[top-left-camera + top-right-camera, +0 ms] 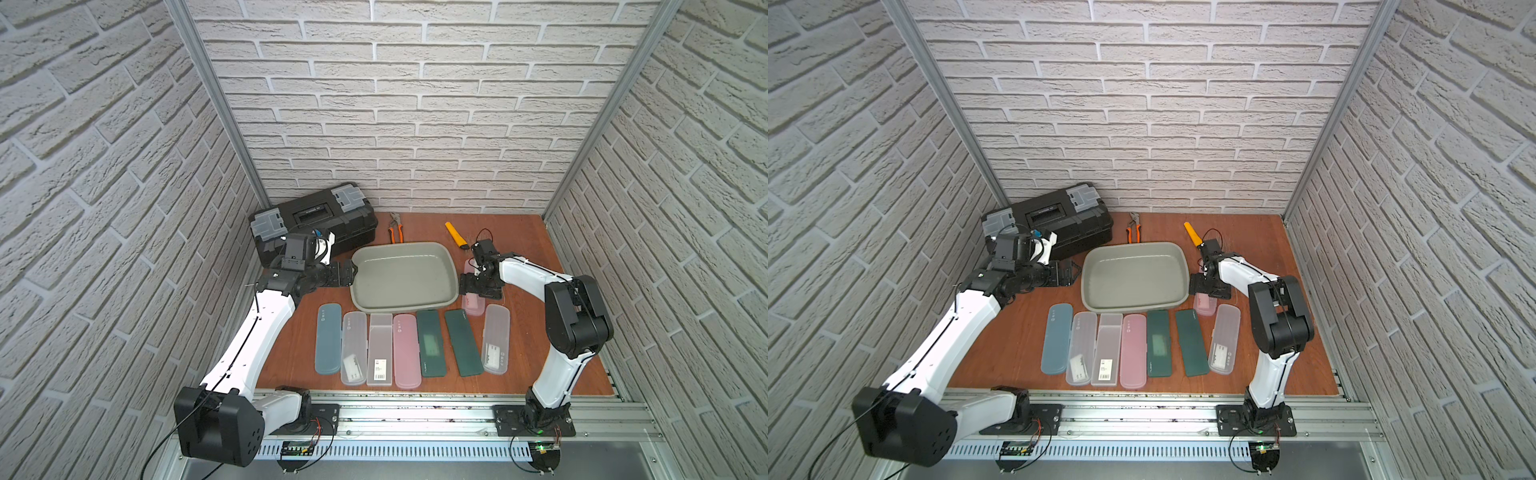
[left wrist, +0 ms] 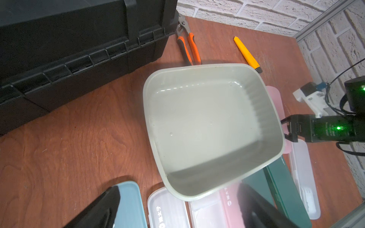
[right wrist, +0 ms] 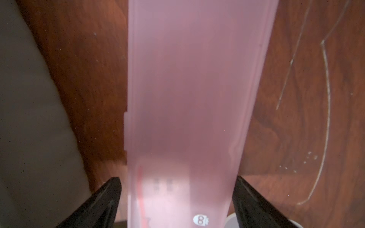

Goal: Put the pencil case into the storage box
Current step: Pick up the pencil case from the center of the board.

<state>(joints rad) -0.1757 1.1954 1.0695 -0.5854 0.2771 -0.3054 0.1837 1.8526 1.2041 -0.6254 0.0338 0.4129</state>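
Pink pencil case (image 3: 187, 98) is lying just right of the storage box (image 1: 405, 278); right gripper (image 3: 176, 178) is straddling it, jaws apart. Step is calling for square closure across both long edges before lifting. Left gripper (image 2: 179, 188) is hovering, jaws spread.

Even light, soft shadows, bowed edges, blurry wrist close-up

Shallow grey-green plastic storage box (image 1: 403, 278), right gripper (image 1: 478, 286) low over translucent pink pencil case (image 1: 473, 306), just beside box
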